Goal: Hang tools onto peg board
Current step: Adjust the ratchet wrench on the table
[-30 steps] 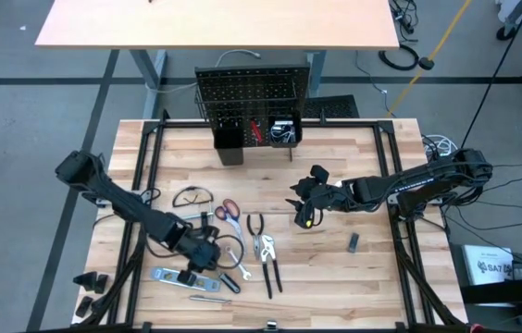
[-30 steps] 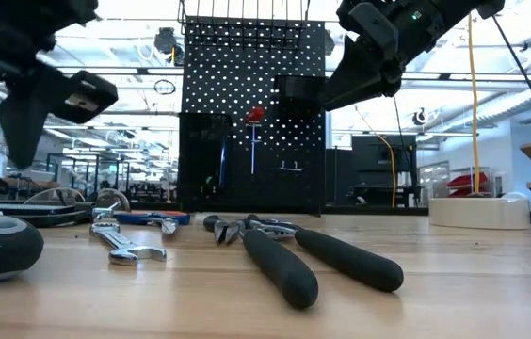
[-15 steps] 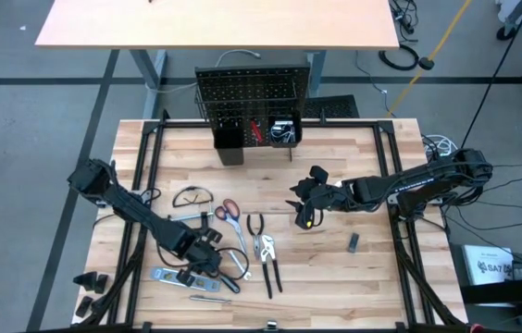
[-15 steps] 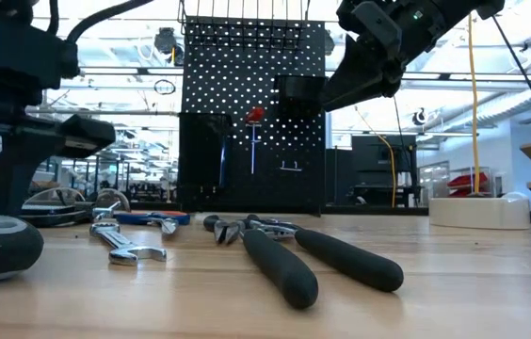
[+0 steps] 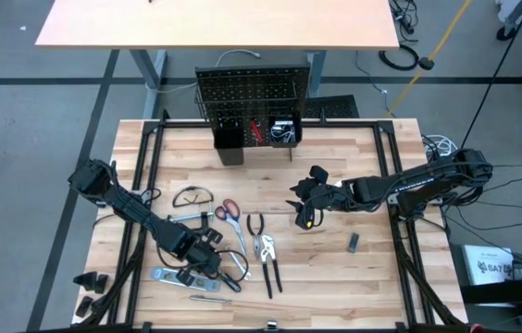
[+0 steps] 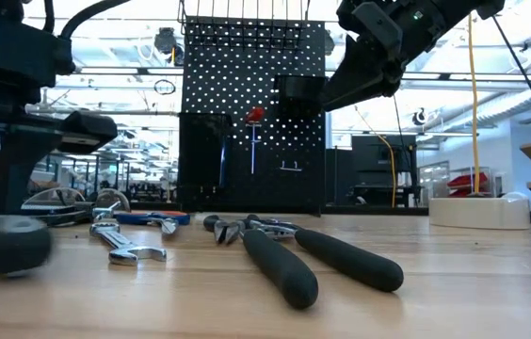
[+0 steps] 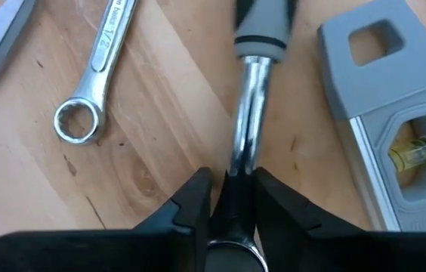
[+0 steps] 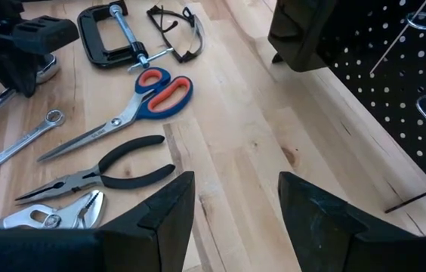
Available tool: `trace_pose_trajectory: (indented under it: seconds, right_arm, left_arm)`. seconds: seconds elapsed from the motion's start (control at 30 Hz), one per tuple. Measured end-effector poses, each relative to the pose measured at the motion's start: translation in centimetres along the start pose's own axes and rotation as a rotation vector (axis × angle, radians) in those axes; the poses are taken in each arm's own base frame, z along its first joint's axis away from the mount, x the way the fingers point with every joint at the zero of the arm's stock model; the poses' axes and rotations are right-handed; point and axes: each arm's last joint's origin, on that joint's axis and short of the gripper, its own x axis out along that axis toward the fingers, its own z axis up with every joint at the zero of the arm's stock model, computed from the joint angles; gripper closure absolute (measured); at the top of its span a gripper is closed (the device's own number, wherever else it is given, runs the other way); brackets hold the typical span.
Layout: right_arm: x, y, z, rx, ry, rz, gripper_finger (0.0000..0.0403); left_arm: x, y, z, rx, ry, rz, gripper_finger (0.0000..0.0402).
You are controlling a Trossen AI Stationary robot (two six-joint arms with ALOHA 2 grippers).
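our left gripper (image 7: 232,198) pinches the ratchet wrench (image 7: 247,128) by its chrome shank; we squeeze firmly, then lift level, clear of the level (image 7: 394,128).

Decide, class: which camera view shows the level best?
The left wrist view: the level sits large at the right edge, its yellow vial plain. The high view shows only a small blue-grey bar by the left gripper. The other views hide it.

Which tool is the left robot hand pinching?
The ratchet wrench: its shiny shaft sits between the left gripper fingers; the plain spanner and level lie untouched beside it.
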Motion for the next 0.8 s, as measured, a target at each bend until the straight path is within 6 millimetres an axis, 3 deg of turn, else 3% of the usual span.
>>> trace_pose_trajectory:
  seconds: [0.23, 0.33, 0.57, 0.8]
  right_arm:
    - [0.0, 0.0, 0.0, 0.0, 0.0, 0.0, 0.0218]
    - [0.0, 0.0, 0.0, 0.001, 0.0, 0.0, 0.0218]
    - [0.0, 0.1, 0.0, 0.004, 0.01, 0.034, 0.0218]
    - [0.0, 0.2, -0.1, 0.001, 0.023, 0.078, 0.0218]
  left_arm:
    - [-0.2, 0.1, 0.4, -0.004, -0.01, 0.012, 0.0376]
    - [-0.6, 0.2, 0.9, -0.013, -0.019, 0.019, 0.0379]
    - [-2.1, 0.4, 2.8, -0.015, -0.051, 0.039, 0.0298]
    - [-3.4, 0.4, 3.3, -0.078, 0.012, 0.023, 0.0234]
